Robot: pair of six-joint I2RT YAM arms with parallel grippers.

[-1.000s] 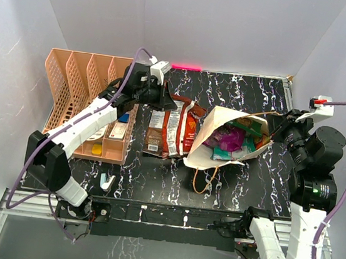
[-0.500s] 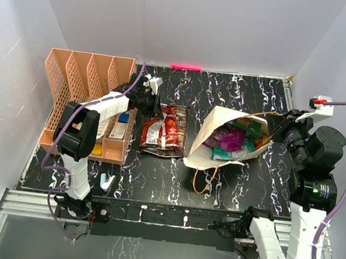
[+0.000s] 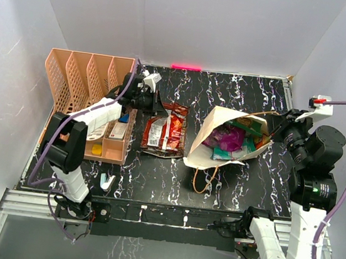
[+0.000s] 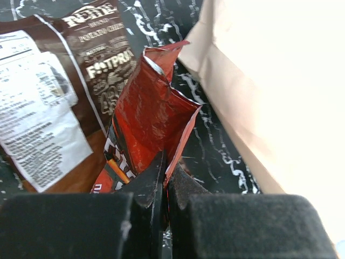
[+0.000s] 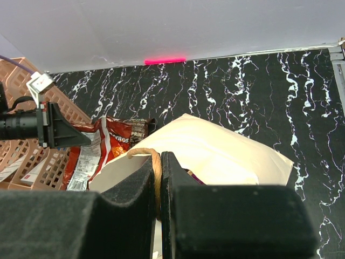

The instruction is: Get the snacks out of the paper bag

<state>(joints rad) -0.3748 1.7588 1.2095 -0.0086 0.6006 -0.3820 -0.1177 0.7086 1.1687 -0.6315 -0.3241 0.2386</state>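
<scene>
Arms extended: left gripper (image 4: pixel 164 181) clamped glossy red snack packet (image 4: pixel 151 116); wrist and top views showed right gripper (image 5: pixel 157 186) pinching cream paper bag's (image 5: pixel 221 154) brown cord (image 5: pixel 144 152).

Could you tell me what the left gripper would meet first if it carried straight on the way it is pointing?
The left gripper, shut on the edge of the red packet, would push into that packet first. Beyond seems bare table, the paper bag lying just beside that line; depth is unclear.

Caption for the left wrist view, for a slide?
Left gripper pinches a red snack packet beside the paper bag.
</scene>
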